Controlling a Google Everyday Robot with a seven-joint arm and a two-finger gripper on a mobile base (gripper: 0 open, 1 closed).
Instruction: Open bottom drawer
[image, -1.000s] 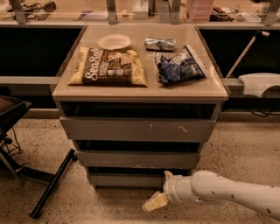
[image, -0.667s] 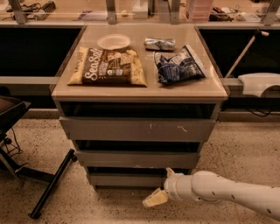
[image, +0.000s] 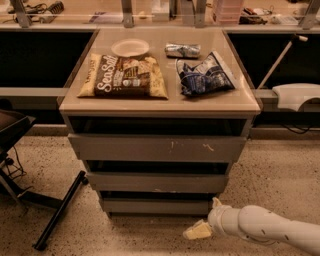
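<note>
The cabinet has three flat grey drawer fronts stacked under its top. The bottom drawer (image: 159, 205) is the smallest-looking front, plain, with a dark gap above it. My gripper (image: 201, 227) is at the end of the white arm (image: 260, 227) that comes in from the lower right. It sits low, just in front of and below the bottom drawer's right end, above the speckled floor. One pale finger (image: 197, 231) points left and another small tip (image: 216, 202) points up near the drawer's right corner.
The top drawer (image: 159, 148) has white scratch marks; the middle drawer (image: 159, 182) has a pale chipped edge. On the cabinet top lie a brown chip bag (image: 124, 76), a white plate (image: 130, 47), a blue bag (image: 203, 74) and a small can (image: 182, 50). A black chair base (image: 55, 212) stands left.
The gripper has stayed near the bottom drawer's lower right corner, shifting clearly to the right. The drawers look unchanged.
</note>
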